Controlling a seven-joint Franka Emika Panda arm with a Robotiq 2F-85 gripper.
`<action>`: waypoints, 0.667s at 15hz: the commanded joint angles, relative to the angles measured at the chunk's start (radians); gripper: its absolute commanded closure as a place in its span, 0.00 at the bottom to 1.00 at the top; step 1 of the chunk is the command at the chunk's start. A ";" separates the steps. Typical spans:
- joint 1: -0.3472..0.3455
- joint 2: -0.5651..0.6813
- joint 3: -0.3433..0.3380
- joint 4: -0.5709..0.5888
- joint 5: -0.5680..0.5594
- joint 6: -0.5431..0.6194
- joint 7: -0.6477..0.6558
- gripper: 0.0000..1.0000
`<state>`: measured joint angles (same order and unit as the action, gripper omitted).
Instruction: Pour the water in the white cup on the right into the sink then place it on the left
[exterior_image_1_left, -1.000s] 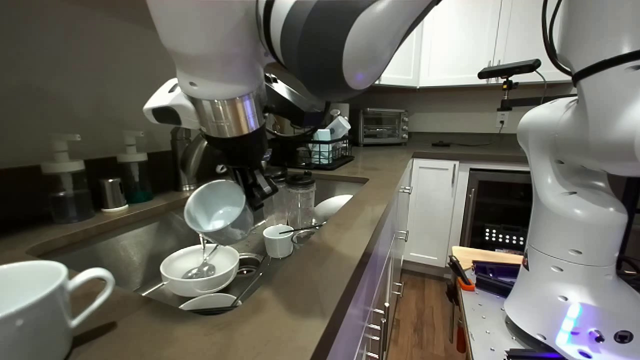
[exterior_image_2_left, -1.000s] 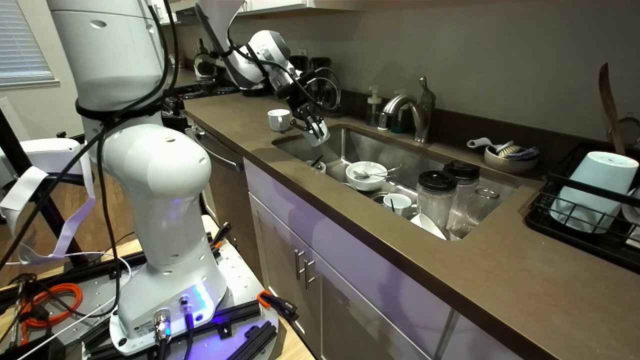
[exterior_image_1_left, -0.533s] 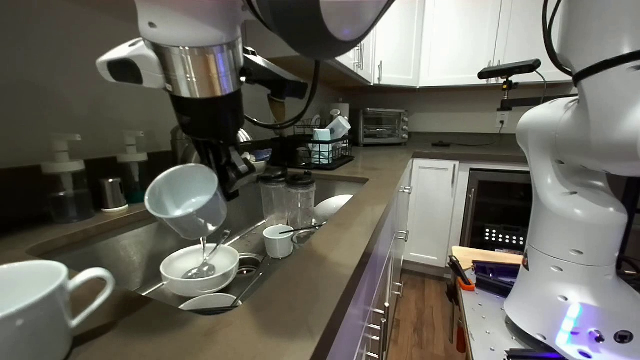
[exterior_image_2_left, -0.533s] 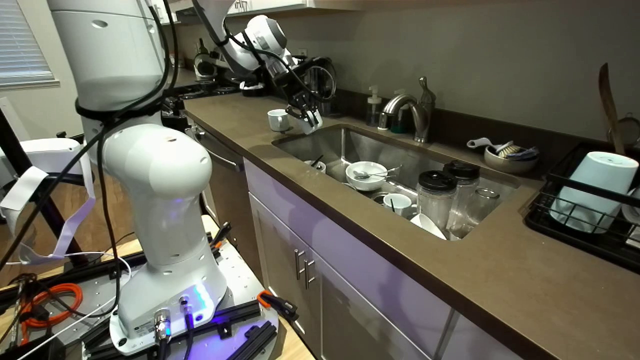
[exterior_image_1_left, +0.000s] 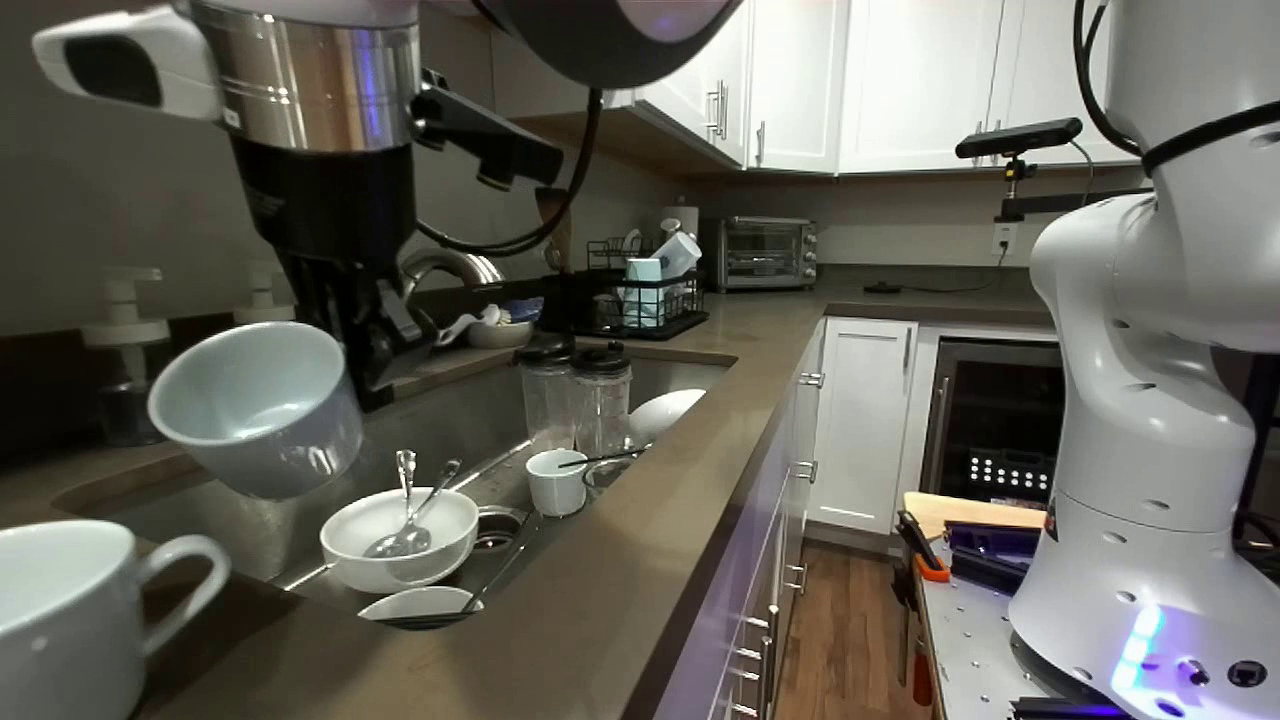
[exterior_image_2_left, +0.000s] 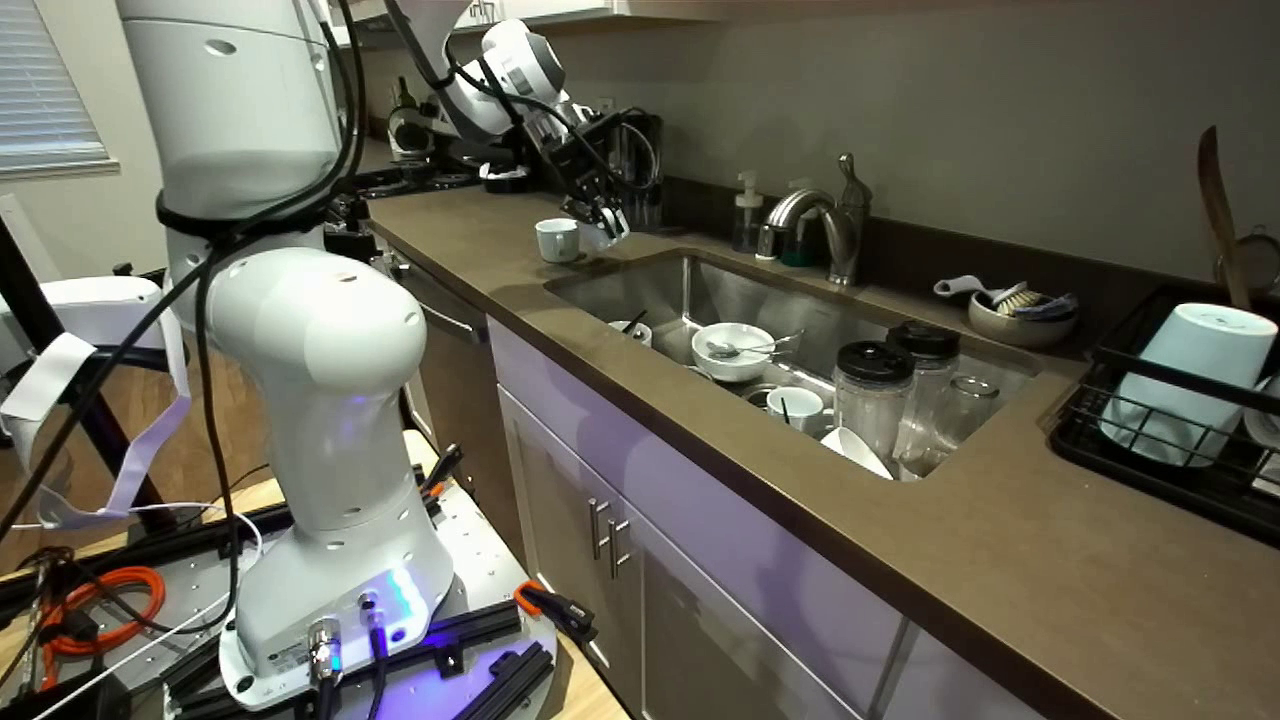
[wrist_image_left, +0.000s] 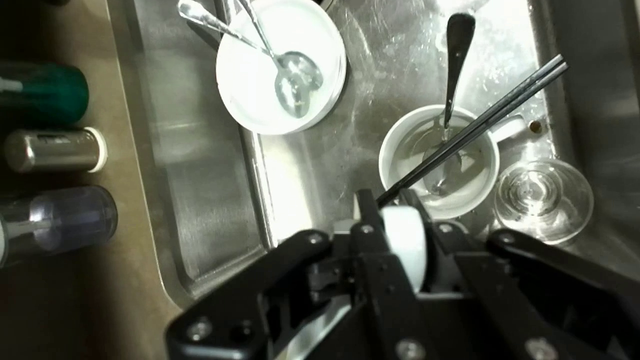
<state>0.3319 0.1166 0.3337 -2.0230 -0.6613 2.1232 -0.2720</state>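
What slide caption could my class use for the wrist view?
The gripper holds the white cup; beyond lies the sink, with two spoons in a bowl and chopsticks across a mug.

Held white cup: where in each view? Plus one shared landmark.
In an exterior view: white cup, left, mouth showing.
In an exterior view: white cup, small, above centre.
Wrist view: white cup, lower right of centre, partly visible between fingers.
Shared landmark: white bowl with spoons.
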 joint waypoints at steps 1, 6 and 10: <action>0.000 0.035 -0.005 0.048 0.014 0.031 -0.044 0.96; -0.004 0.059 -0.007 0.057 0.042 0.023 -0.059 0.96; -0.001 0.068 -0.003 0.054 0.086 0.031 -0.079 0.96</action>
<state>0.3315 0.1770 0.3270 -1.9913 -0.6252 2.1395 -0.2970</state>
